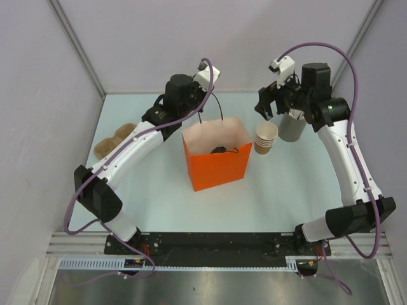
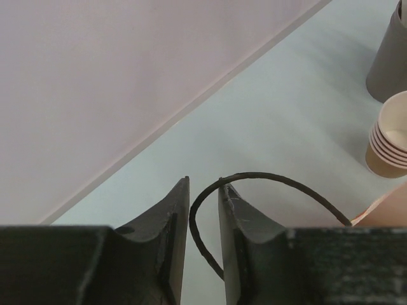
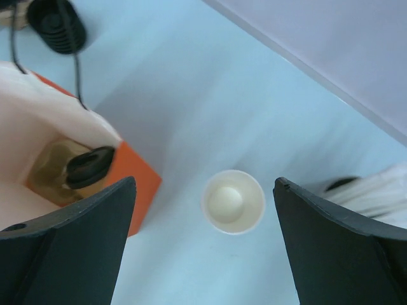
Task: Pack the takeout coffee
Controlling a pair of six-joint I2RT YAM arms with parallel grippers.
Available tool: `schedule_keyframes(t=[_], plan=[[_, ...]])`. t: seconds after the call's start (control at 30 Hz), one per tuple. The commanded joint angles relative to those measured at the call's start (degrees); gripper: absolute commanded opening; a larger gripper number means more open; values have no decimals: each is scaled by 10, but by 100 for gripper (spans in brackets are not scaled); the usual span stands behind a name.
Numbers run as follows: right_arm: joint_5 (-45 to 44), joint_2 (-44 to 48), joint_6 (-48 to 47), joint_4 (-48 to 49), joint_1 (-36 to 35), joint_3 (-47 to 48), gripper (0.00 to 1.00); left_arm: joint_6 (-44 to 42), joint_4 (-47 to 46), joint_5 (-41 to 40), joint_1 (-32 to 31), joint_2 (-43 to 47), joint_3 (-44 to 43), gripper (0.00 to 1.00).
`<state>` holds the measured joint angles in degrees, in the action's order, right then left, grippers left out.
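Coffee: a small tan paper cup (image 3: 51, 170) with a round black plastic lid (image 3: 89, 166) at its end sits inside the orange paper bag (image 1: 216, 170); upright or tipped, cannot tell
View difference, coffee: the top view shows only the dark lid in the bag, the right wrist view also shows the tan wall
Bag: open, pale inside, mid-bench (image 1: 159, 203); 1 black cord handle (image 2: 254, 176) rises toward the left gripper (image 2: 203, 185)
Left fingers (image 2: 165, 222): seen only in the left wrist view, drawn close with a narrow gap; the cord loops through that gap, but whether it is squeezed cannot be told
Right gripper (image 3: 203, 184): fingers (image 3: 76, 241) spread wide, holding nothing, above the stack of tan cups (image 3: 233, 201)
View difference, stack: the right wrist view shows 1 pale round mouth between the fingers; the top and left wrist views show nested rims, right of the bag
Grey cylinder (image 1: 291, 127): just beside the stack, white sticks (image 3: 381, 190) blurred
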<state>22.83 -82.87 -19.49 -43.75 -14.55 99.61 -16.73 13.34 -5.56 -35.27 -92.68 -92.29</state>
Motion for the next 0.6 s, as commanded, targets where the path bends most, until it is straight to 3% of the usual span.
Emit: schedule_keyframes(t=[0.0,0.1,0.23,0.3,0.43,0.57], plan=[[-2,36,39,65,50,-25,93,-8,-5,6,-9,-11,-54,25],[-12,54,45,93,65,-54,93,-13,-4,6,-16,-17,-69,20],[-28,72,51,123,73,-85,93,-15,9,2,-24,-34,-95,21],[-30,80,56,142,80,-107,93,-15,10,1,-25,-36,-97,31],[-30,84,66,157,92,-126,93,-15,10,1,-26,-32,-92,39],[-31,83,67,162,106,-130,91,-14,18,3,-26,-15,-92,67]])
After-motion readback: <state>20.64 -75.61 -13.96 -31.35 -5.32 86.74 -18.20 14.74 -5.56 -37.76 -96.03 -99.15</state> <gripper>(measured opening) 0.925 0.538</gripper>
